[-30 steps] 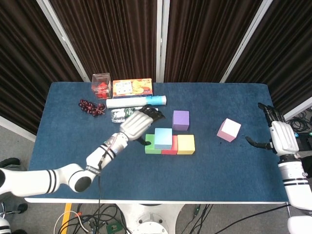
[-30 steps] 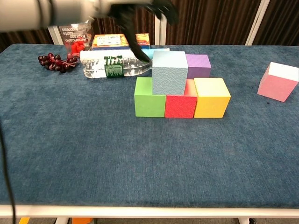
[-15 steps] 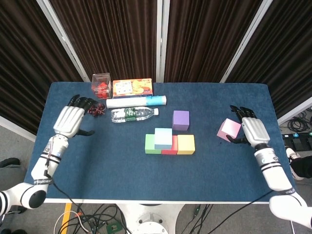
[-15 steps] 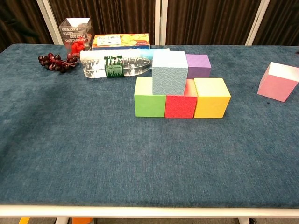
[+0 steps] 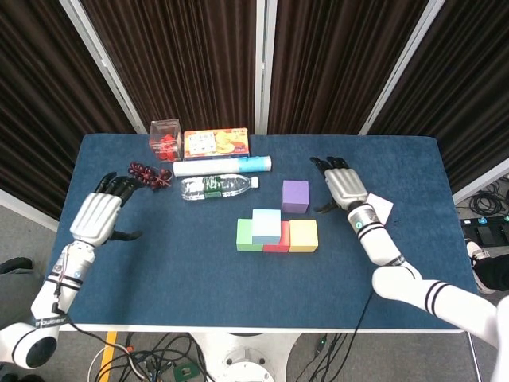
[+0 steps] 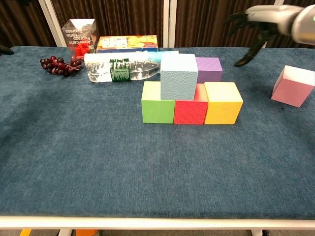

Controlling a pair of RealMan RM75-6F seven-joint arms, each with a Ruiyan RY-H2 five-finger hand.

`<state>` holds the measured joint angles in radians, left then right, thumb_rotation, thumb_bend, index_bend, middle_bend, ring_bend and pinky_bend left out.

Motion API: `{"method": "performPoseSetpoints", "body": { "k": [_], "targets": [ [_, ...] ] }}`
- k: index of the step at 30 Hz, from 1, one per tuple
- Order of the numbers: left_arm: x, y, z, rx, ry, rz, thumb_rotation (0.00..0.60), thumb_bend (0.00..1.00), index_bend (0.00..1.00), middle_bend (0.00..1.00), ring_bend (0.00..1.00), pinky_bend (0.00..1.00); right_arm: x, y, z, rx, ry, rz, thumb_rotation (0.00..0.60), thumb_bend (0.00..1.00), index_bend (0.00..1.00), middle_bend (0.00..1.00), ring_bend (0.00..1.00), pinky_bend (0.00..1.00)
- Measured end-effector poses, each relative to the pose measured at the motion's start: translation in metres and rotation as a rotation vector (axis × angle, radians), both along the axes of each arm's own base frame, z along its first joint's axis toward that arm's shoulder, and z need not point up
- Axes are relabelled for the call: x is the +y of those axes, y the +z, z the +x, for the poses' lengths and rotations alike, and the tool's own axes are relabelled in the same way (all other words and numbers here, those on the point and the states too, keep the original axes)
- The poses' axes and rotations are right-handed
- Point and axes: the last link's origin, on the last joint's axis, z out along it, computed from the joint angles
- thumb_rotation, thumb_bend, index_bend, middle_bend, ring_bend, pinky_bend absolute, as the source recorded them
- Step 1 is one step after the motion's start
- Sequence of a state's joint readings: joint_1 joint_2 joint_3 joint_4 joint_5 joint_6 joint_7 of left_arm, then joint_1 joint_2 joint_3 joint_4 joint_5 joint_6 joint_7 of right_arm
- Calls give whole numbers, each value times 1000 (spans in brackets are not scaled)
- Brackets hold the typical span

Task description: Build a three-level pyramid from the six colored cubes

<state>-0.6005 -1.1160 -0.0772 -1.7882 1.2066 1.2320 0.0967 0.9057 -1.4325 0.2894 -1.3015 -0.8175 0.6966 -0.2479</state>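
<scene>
A green cube, a red cube and a yellow cube form a row on the blue table. A light blue cube sits on top, over the green and red ones. The purple cube stands just behind the row. The pink cube lies off to the right, partly hidden by my right arm in the head view. My right hand hovers open, just right of the purple cube. My left hand is open at the table's left edge, holding nothing.
A water bottle and a white-and-blue tube lie behind the cubes. A cracker box, a clear box with red contents and dark grapes sit at the back left.
My right hand has swung left from beside the pink cube to beside the purple cube. My left hand has moved far left, from near the cubes to the table's left edge.
</scene>
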Motion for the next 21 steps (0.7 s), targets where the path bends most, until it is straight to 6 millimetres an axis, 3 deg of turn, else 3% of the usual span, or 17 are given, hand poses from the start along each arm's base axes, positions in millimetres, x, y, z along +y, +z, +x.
{"method": "performPoseSetpoints", "body": {
  "k": [10,21],
  "targets": [
    [-8,6,-11,-50,30,-10,600,87,185,169,92,64,-25,-36,14,150,78,49,600,0,0,125,0,0],
    [-10,15,-23,-113,69,-1,600,86,184,162,92,64,-26,-58,18,182,189,91,600,0,0,173,0,0]
  ]
}}
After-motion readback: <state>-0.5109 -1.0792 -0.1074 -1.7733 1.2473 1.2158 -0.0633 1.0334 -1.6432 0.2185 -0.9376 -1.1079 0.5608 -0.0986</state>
